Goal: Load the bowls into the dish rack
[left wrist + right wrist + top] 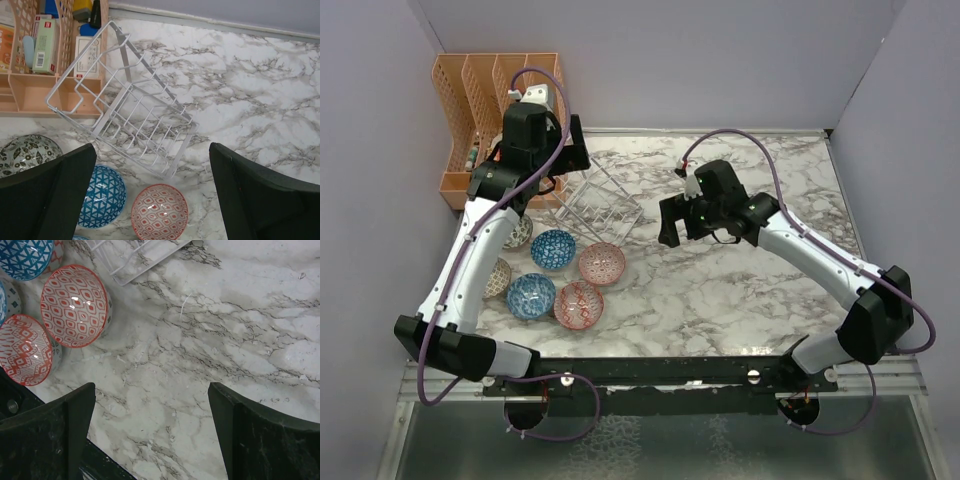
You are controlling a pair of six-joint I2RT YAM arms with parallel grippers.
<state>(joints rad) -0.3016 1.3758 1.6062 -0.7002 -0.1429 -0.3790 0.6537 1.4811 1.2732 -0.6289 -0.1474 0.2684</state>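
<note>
Both the left gripper (152, 150) and right gripper (151, 387) are spread wide, empty; the left arm (480, 250) half-hides the grey bowl (521, 233) and tan bowl (500, 277) from above.

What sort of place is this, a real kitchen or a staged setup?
Probably a staged robot test cell, not a kitchen: a marble-look table boxed in by plain grey panels, with bowls and a wire dish rack laid out.

Blue-triangled bowl (102, 196), red-diamonded bowl (159, 212), white dish rack (132, 117) — grey-veined white marble table (250, 90).
</note>
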